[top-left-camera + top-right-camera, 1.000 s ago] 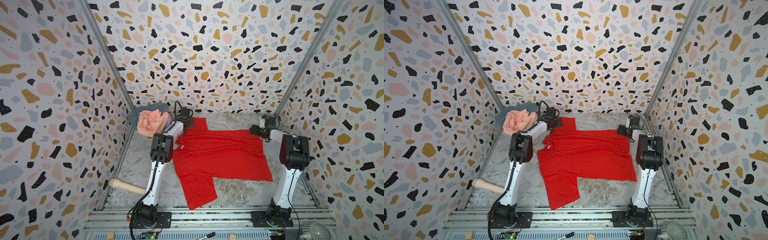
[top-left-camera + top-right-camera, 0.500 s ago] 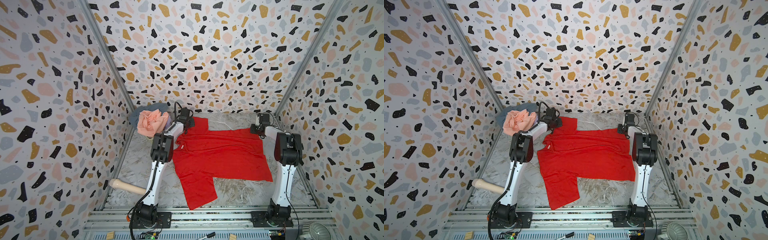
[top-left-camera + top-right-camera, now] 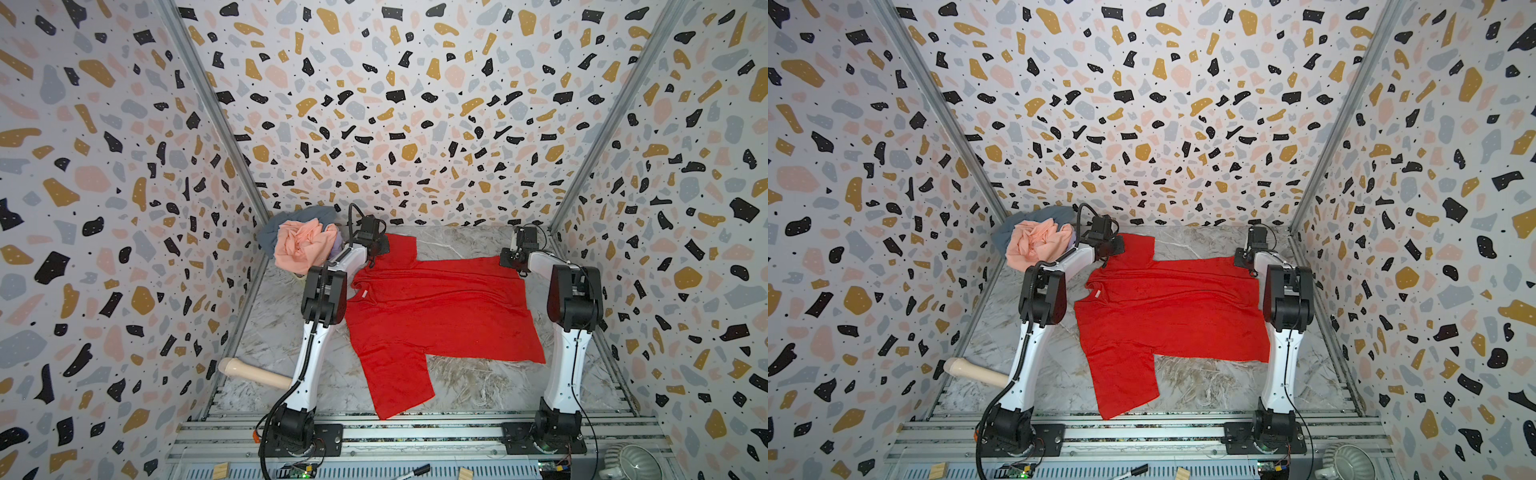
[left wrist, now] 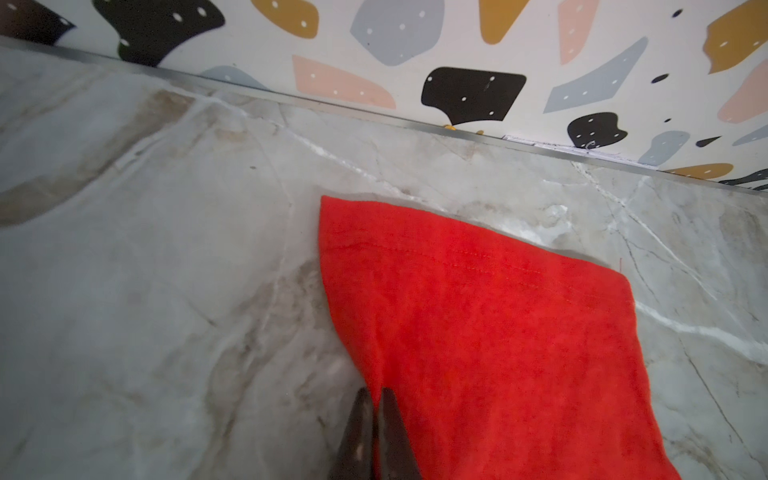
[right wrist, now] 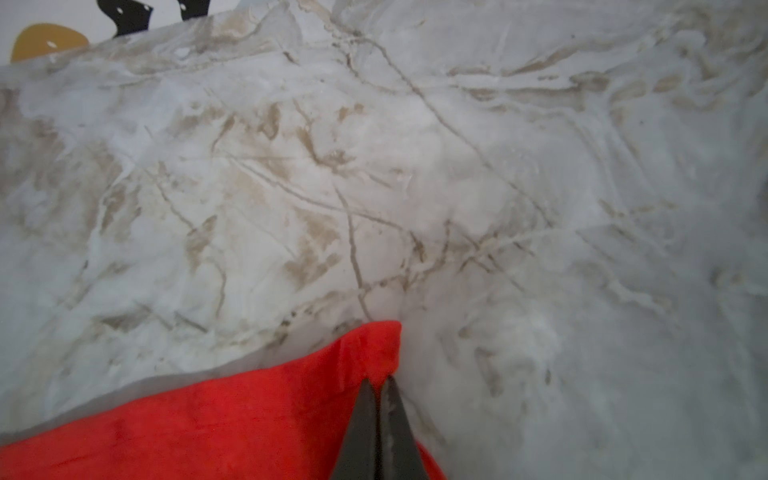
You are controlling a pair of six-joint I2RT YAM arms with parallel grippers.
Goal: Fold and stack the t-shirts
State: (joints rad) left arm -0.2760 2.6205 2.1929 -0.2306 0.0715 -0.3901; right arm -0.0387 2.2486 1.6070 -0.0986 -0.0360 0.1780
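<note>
Robot lab test cell: terrazzo-print panel walls [image 3: 415, 104] at 9, 12, 3 o'clock; left arm [image 3: 309, 365], right arm [image 3: 561, 365] bolted to aluminium rail [image 3: 415, 434] at 6 o'clock; marble-print worktop [image 3: 478, 386].

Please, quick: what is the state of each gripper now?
Left gripper: closed on the red t-shirt, sleeve edge.
Right gripper: closed on its hem corner.

Marble-patterned tabletop [image 3: 457, 382]: red t-shirt [image 3: 436, 303] spread flat; crumpled shirt pile [image 3: 303, 245] far-left corner; beige cylinder [image 3: 253, 372] left edge.

walls [image 3: 374, 104]: terrazzo print, black, ochre, pink, grey flecks on white | corners: metal strips [image 3: 208, 104] | table [image 3: 478, 386]: pale marble pattern, tan veins | front edge: aluminium rails [image 3: 415, 432]
</note>
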